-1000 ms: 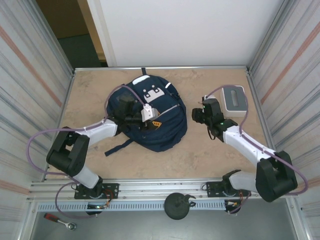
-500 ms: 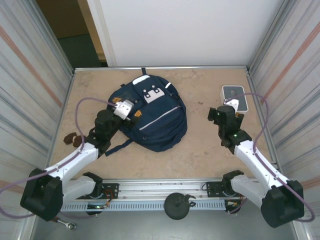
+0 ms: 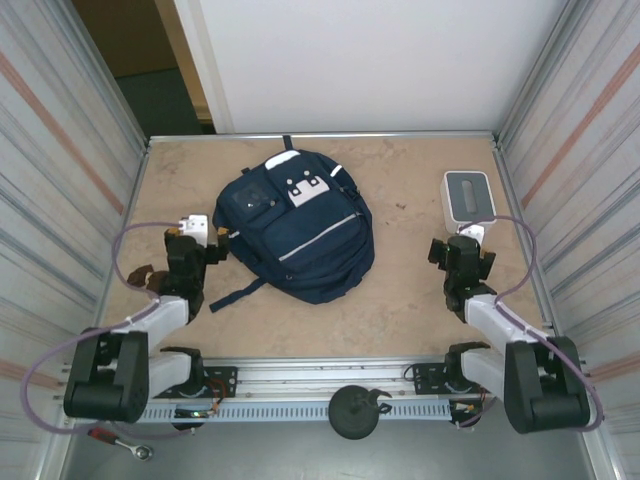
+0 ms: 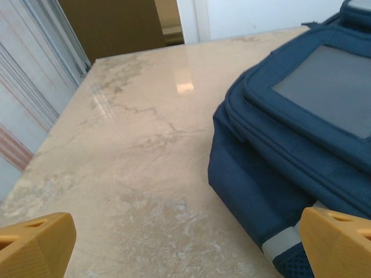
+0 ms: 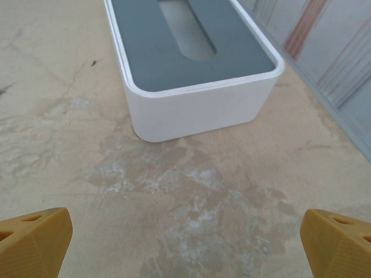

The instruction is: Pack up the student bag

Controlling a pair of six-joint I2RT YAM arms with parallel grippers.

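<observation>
**Light, overall:** bright, even and diffuse, falling from above onto the table (image 3: pixel 400 300).

**Shadows:** soft and short. You get a faint dark rim along the near edge of the student bag (image 3: pixel 300 235).

**Glare:** one small bright reflection on the polished tabletop, far side of your left wrist view.

**Dim area:** the doorway (image 3: pixel 150 60) at the upper left of the top view.

**Focus:** both wrist views are sharp at mid-range. The yellow fingertips of your left gripper (image 4: pixel 185 249) and right gripper (image 5: pixel 185 243) are soft-edged in the lower corners.

**Distortion:** the corrugated side walls (image 3: pixel 60 150) splay outward in the top view.
</observation>
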